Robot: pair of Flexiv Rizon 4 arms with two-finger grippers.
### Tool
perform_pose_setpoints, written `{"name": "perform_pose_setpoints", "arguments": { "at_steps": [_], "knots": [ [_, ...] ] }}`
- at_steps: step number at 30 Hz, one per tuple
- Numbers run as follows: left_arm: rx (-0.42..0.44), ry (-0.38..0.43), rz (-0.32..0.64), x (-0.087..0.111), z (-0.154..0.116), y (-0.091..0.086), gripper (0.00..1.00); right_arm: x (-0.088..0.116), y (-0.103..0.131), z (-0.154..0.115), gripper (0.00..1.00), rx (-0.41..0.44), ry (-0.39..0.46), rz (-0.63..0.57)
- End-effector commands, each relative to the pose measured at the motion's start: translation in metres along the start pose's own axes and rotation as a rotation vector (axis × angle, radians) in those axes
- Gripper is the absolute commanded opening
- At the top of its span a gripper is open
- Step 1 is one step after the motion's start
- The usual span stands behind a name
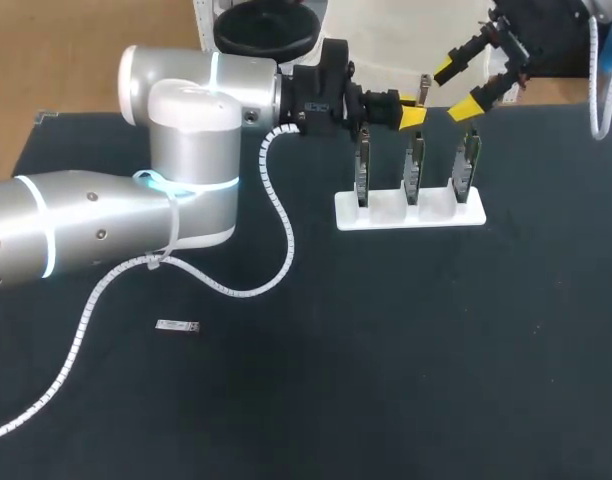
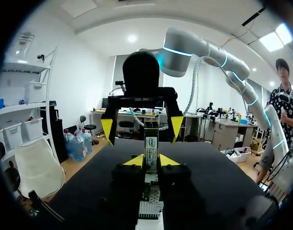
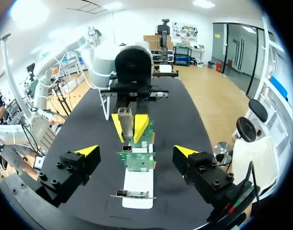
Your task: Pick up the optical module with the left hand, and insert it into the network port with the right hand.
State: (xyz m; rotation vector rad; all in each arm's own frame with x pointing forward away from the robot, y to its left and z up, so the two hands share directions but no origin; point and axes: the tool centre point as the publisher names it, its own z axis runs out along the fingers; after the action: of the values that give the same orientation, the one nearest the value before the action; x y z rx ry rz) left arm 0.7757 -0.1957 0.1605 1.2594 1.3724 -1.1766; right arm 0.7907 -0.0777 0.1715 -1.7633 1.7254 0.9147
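Note:
My left gripper is shut on the optical module, a small silver bar held upright above the middle card of the white rack. In the left wrist view the module stands between the yellow tips of the left gripper. My right gripper faces it from the far right, open, its fingers not yet around the module and not touching it. The right wrist view shows the right gripper spread wide, with the module ahead of it in the left gripper. The network cards stand below.
Three green network cards stand upright in the rack. A second small silver module lies on the black table at the front left. The left arm's white spiral cable trails across the table.

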Motion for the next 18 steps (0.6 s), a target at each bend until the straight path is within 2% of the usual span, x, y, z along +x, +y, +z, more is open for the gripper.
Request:
{"name": "perform_pose_setpoints", "arguments": {
  "at_steps": [1,7,18],
  "knots": [
    [0.006,0.002,-0.001,0.0,0.001,0.003,0.0,-0.005,0.0,-0.005,1.0,0.019,-0.016,-0.004],
    [0.006,0.002,-0.001,0.0,0.001,0.003,0.0,-0.013,-0.005,-0.004,1.0,0.025,-0.042,-0.019],
    [0.006,0.002,-0.001,0.0,0.001,0.003,0.0,-0.027,-0.004,0.005,1.0,-0.022,-0.088,-0.039]
  ]
}}
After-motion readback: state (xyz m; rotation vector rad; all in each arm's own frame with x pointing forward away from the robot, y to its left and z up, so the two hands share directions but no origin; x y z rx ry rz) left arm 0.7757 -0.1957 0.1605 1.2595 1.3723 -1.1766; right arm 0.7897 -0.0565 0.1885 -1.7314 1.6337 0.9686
